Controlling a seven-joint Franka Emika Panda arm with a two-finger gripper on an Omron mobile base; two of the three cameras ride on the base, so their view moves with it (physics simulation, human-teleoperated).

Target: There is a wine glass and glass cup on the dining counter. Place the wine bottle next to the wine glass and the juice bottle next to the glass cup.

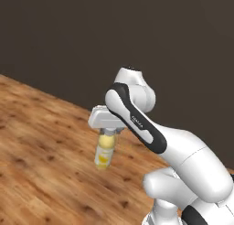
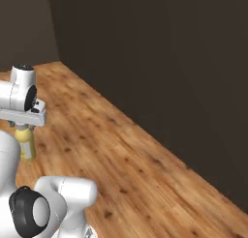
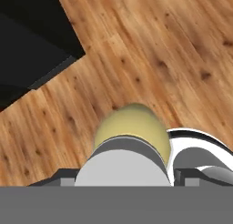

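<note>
Pale yellow liquid shows in 1 juice bottle (image 1: 104, 153), hanging by its neck from the gripper (image 1: 109, 132) above the wooden floor (image 1: 41, 160). Its white and yellow label carries no readable writing. Jaws pinch it just under the white cap (image 3: 123, 166), body tilted slightly below them.

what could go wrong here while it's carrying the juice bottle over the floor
The gripper holds the juice bottle only by its cap end, with the body hanging free and slightly tilted, so it might swing or slip out. Below it is only wooden floor, so a drop would go all the way down. The dark wall is close if the arm swings.
</note>
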